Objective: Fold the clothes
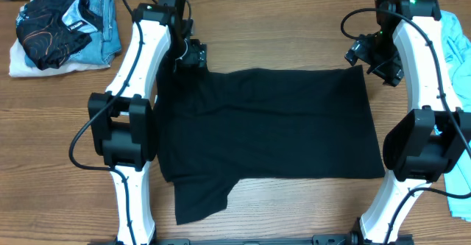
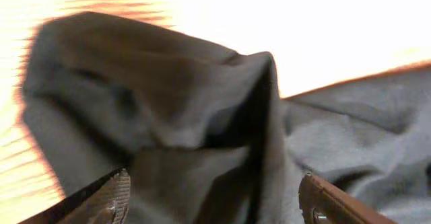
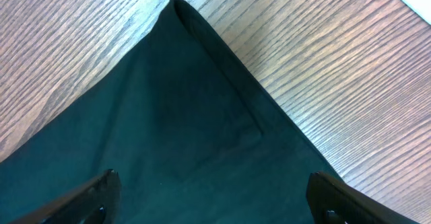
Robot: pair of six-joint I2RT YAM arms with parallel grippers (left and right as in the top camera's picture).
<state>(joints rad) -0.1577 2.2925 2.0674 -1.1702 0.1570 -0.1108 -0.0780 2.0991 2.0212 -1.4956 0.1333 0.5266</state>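
Black shirt [image 1: 280,123] lies spread flat on the wood tabletop [image 1: 59,142] between the two arms, one sleeve showing at the near left. Step in hand, by my judgement: taking hold of the two far corners for a first fold.

Left claw [image 2: 214,187] — fingers apart, astride a raised ridge of cloth at the far left corner. No pinch is visible, so I record it as open. Right claw [image 3: 212,183] — fingers wide apart, poised over the far right corner, which lies flat and pointed on the wood. Nothing is held.

Pose: both arms reach forward along the shirt's sides, wrists tipped down over its far edge. The left forearm overlaps the shirt's left edge in the overhead view.

Recommendations: the left should bite on the ridge itself, taking all the cloth in it. The right likely needs to drop lower, fingers flanking the corner's point, before it shuts. Both grips should be sound before any lift, as an uneven pull would skew the fold line.

Noted apart: a pile of clothes [image 1: 62,28] at the far left and a light blue shirt [image 1: 460,54] at the right edge.
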